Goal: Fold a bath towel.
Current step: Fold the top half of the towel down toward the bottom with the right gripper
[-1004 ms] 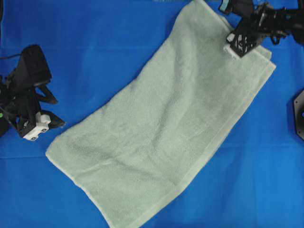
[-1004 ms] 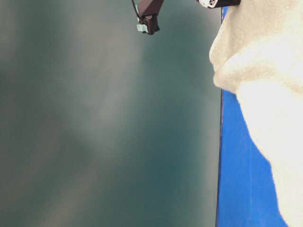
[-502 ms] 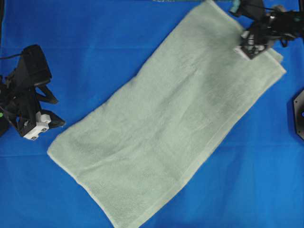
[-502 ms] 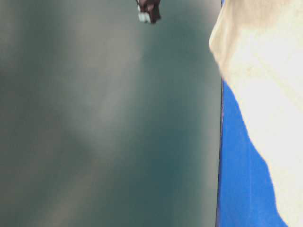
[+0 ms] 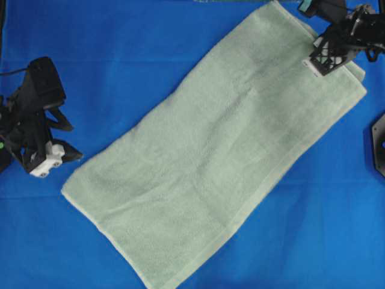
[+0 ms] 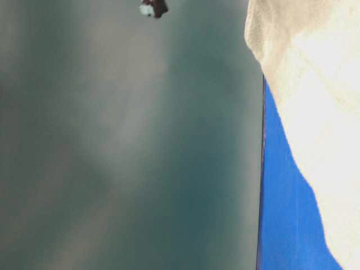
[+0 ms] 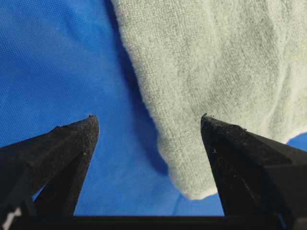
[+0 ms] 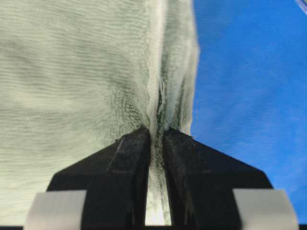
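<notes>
The bath towel [image 5: 210, 156] lies spread flat on the blue cloth [image 5: 120, 48], running on a slant from the lower left of the overhead frame to the upper right, where a second layer shows past the edge. Its lower-left short hem sits just beside the left gripper [image 5: 57, 158], with a strip of bare blue between them. That gripper rests at the left edge of the frame, its fingers spread wide; in the left wrist view the two dark fingertips [image 7: 76, 139] stand well apart, one over blue cloth and the other over the towel's rounded corner [image 7: 192, 187], touching nothing.

At the upper right, the right gripper [image 5: 322, 60] sits on the towel's far short edge. The right wrist view shows its fingers [image 8: 129, 158] pressed nearly together, pinching a raised ridge of the hem [image 8: 158, 103].

A black object [image 5: 379, 144] pokes in at the right edge, apart from the towel; it is cut off, probably a mount. Wide blue room lies open at upper left and lower right. The table-level view is mostly blur.
</notes>
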Controlling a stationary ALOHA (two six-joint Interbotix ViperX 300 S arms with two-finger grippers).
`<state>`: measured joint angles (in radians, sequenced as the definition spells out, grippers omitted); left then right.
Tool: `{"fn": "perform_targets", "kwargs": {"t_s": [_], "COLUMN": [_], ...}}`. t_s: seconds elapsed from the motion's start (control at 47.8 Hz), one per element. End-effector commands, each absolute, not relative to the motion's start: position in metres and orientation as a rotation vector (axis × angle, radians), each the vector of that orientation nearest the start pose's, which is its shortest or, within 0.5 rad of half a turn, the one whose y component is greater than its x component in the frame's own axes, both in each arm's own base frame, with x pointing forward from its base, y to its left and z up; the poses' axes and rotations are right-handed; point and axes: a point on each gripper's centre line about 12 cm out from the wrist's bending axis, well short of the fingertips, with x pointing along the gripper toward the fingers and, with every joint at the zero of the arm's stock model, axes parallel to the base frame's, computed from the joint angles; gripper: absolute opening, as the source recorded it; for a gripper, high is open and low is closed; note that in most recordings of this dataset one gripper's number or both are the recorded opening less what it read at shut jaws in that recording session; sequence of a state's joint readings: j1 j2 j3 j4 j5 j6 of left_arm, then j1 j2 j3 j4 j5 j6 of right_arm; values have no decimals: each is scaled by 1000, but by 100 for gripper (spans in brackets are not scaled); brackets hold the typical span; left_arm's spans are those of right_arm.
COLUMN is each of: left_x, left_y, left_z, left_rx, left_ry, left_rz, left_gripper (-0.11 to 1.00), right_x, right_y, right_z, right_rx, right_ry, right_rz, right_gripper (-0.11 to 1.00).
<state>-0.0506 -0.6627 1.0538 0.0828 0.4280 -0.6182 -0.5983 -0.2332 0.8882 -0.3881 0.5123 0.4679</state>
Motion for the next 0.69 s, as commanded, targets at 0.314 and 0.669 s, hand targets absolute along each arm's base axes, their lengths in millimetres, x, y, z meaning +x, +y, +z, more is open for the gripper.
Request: {"fn": "perform_targets", "kwargs": {"t_s": [0.314,0.669], "left_x": [230,233], "left_y": [-7,-7], "left_z": [209,212], "left_rx": [-479,-444], "left_ry": [763,735], "left_rz": [198,172], "left_gripper": [81,81], "right_x": [337,427], "right_y": [-36,45], "right_z": [193,175], "right_rx": [359,307], "right_ry": [1025,1023], "right_rz": [-445,-327], "right_gripper": [13,13]}}
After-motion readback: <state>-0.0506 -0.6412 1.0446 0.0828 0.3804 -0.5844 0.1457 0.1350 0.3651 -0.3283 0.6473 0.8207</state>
